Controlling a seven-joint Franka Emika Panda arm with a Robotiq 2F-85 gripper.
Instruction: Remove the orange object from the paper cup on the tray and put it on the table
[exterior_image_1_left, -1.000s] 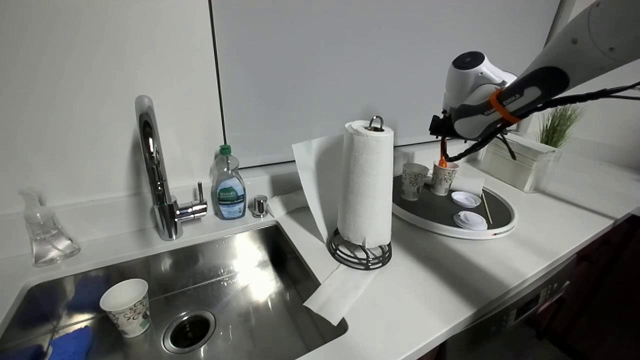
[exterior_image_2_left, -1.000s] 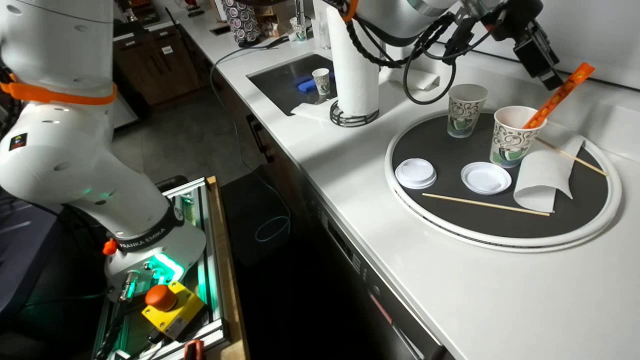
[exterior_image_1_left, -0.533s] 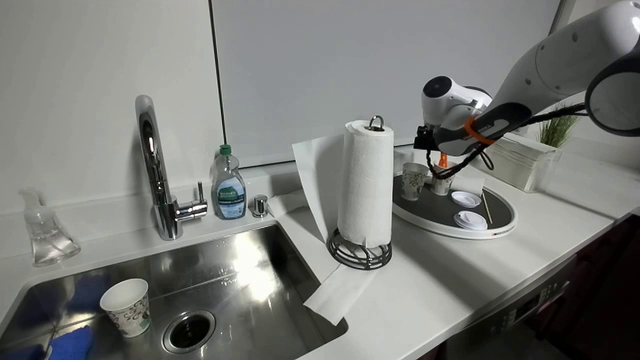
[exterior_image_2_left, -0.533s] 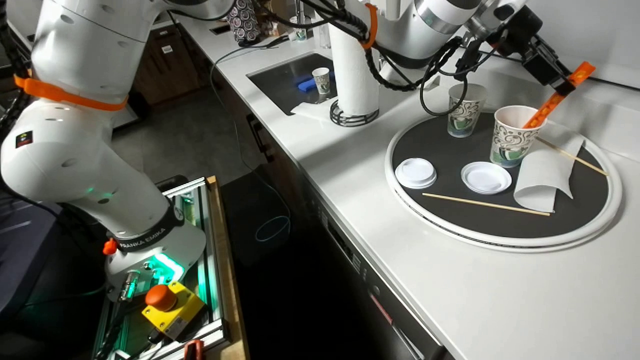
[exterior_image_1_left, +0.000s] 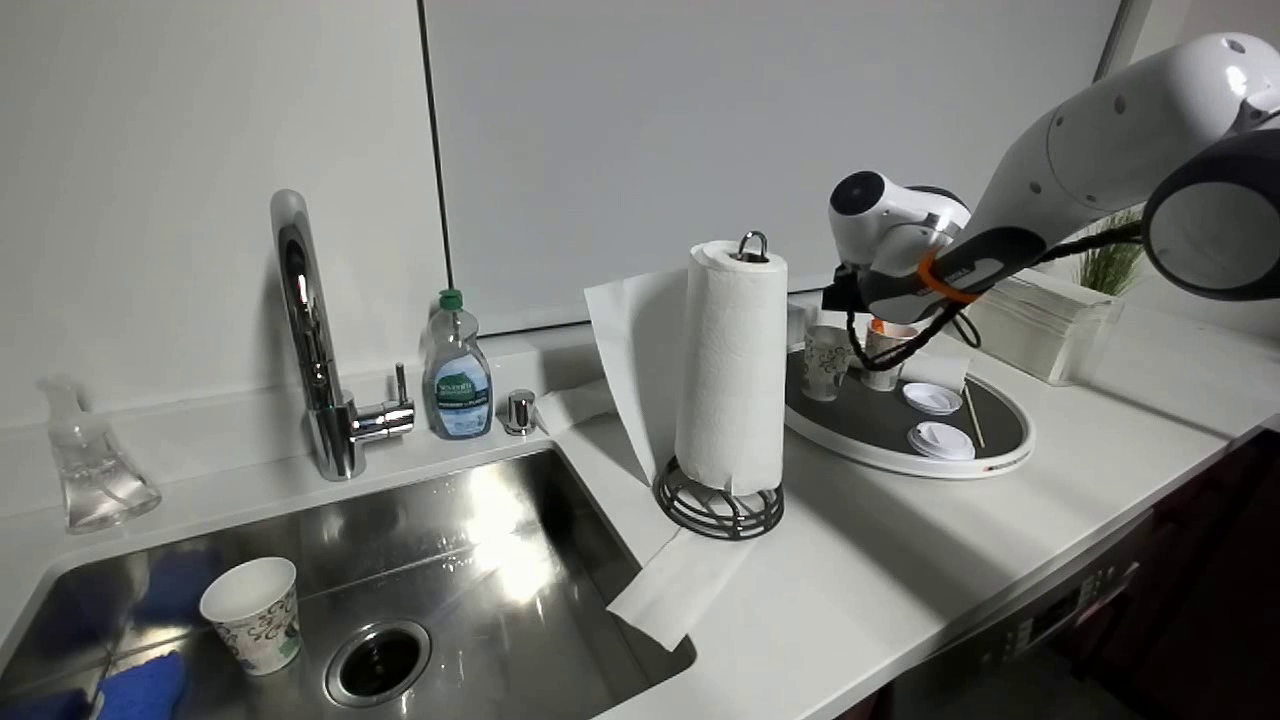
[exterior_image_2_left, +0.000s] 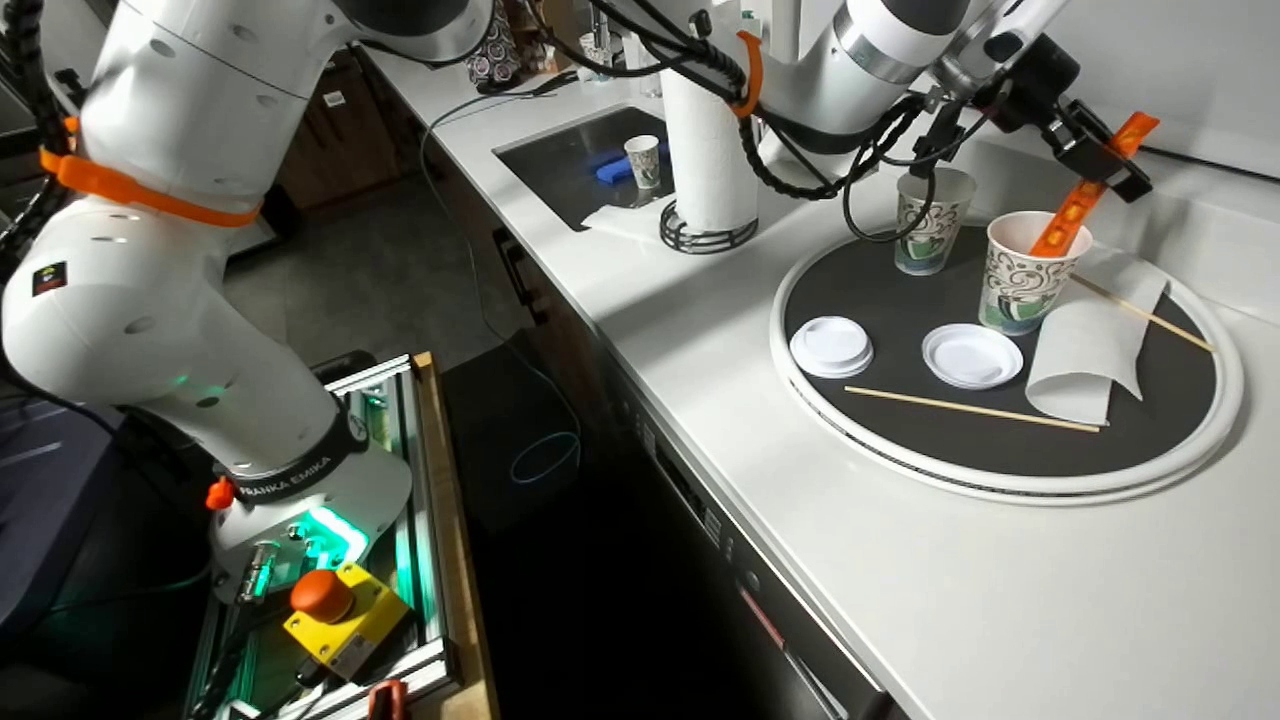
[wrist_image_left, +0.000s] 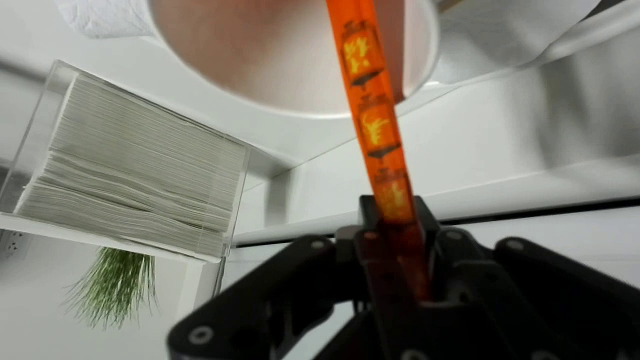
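My hand (wrist_image_left: 397, 216) is clamped on the orange stick (exterior_image_2_left: 1073, 213), pressing the shaft from both sides, with the stick's upper tip jutting out past the grip; in the wrist view I can make out yellow patterns in dark outlines down its length. The stick leans, its lower part inside the paper cup (exterior_image_2_left: 1020, 290) and hidden by the cup's wall; whether it touches the rim I cannot tell. That cup stands upright on the round tray (exterior_image_2_left: 960, 447), which lies on the white worktop (exterior_image_2_left: 1050, 600); a second cup (exterior_image_2_left: 928, 245) stands upright near it, apart from it. Also on the tray I have two white lids, one nearer the edge (exterior_image_2_left: 832, 346) and one nearer the cup (exterior_image_2_left: 972, 356); a curled sheet of paper (exterior_image_2_left: 1090, 345) just beside the cup; and two thin wooden sticks, one in front of the lids (exterior_image_2_left: 970, 409), the other reaching from behind the cup towards the rim (exterior_image_2_left: 1145, 314). A paper-towel roll (exterior_image_1_left: 733, 370) stands upright between the tray and the sink (exterior_image_1_left: 480, 640); in the sink I see another cup (exterior_image_1_left: 256, 620) and something blue (exterior_image_1_left: 140, 690).
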